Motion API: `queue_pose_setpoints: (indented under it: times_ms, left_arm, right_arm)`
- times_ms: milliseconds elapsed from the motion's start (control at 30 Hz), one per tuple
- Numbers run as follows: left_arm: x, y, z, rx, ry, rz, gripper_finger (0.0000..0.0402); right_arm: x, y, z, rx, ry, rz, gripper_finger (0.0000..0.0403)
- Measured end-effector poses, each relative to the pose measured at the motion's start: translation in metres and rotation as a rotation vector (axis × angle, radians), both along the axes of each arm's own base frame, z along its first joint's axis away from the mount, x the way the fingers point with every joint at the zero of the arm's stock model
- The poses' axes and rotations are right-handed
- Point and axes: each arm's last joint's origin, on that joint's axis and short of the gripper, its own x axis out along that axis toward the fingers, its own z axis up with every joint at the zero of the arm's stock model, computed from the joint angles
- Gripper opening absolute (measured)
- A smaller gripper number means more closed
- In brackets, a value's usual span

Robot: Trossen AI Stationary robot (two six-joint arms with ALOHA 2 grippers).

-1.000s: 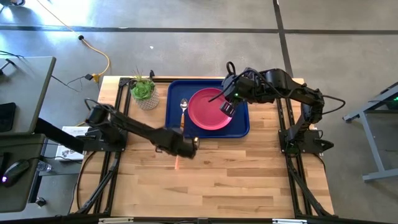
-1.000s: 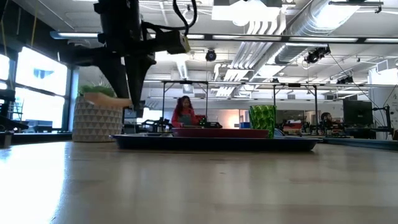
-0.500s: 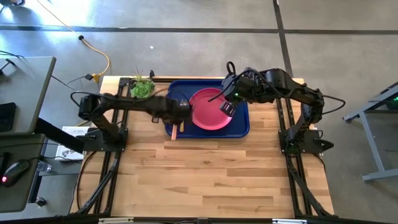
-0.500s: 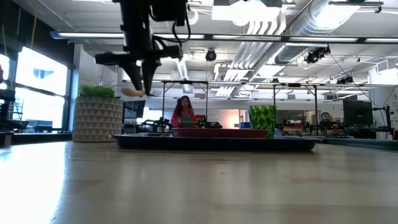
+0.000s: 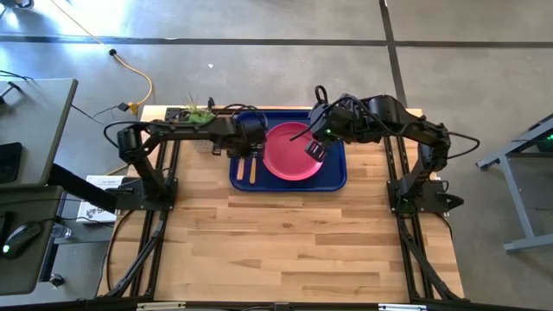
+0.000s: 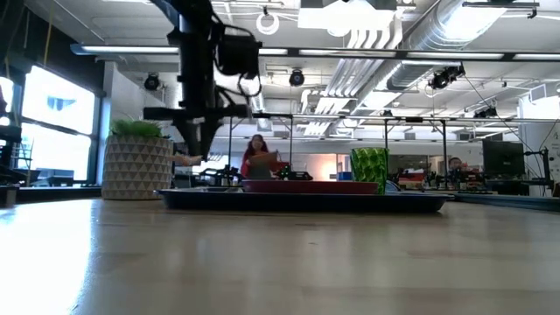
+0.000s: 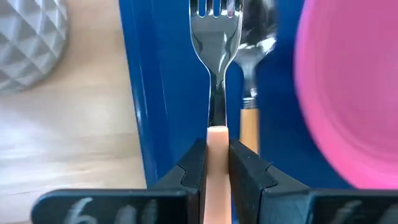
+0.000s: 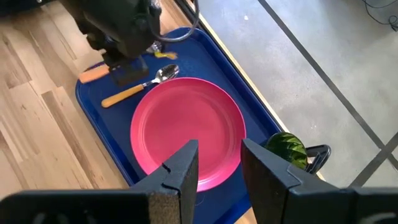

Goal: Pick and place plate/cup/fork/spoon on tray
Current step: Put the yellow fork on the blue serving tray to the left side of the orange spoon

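Observation:
The dark blue tray (image 5: 333, 177) lies at the table's far middle. It holds the pink-red plate (image 5: 289, 154), the spoon (image 7: 250, 93) and the green cup (image 8: 286, 149). The cup stands by the plate's rim and also shows in the low view (image 6: 369, 164). My left gripper (image 5: 245, 145) is above the tray's left part, shut on the fork (image 7: 214, 37), just left of the spoon. My right gripper (image 8: 219, 168) hangs open and empty over the plate's right part. My left gripper pinches the fork's orange handle (image 7: 216, 138) between its two fingers, near the end that meets the metal neck. The fingers come from above and lie across the handle. The fork is roughly level and clear of the tray, tines toward the far edge, handle end (image 8: 93, 74) sticking out toward the near edge.
A white patterned pot with a green succulent (image 5: 199, 121) stands on the table just left of the tray's far corner, close to my left arm. Bare wood fills the table's near half. The low view shows people in the room beyond the table.
My left gripper has carried the fork from the bare table in front of the tray up and toward the far edge, over the tray's left part, then down beside the spoon. It has stayed shut on the fork.

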Motion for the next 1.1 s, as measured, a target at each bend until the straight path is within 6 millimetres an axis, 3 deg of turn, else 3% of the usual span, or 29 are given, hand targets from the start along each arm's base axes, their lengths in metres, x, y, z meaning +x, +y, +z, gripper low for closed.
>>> queue_pose_setpoints:
  times_ms: [433,733,1100]
  left_arm:
    - [-0.015,0.008,-0.046,-0.059,-0.072,0.029,0.0037]
    - [-0.014,0.021,-0.055,-0.067,-0.09,0.0,0.0038]
    - [-0.011,0.024,-0.071,-0.13,-0.064,-0.025,0.0038]
  right_arm:
    - [0.0,-0.001,0.0,0.005,-0.006,-0.012,0.0112]
    - [0.0,-0.001,0.0,0.012,-0.014,-0.023,0.0112]
    - [0.0,-0.001,0.0,0.02,-0.023,-0.037,0.0112]
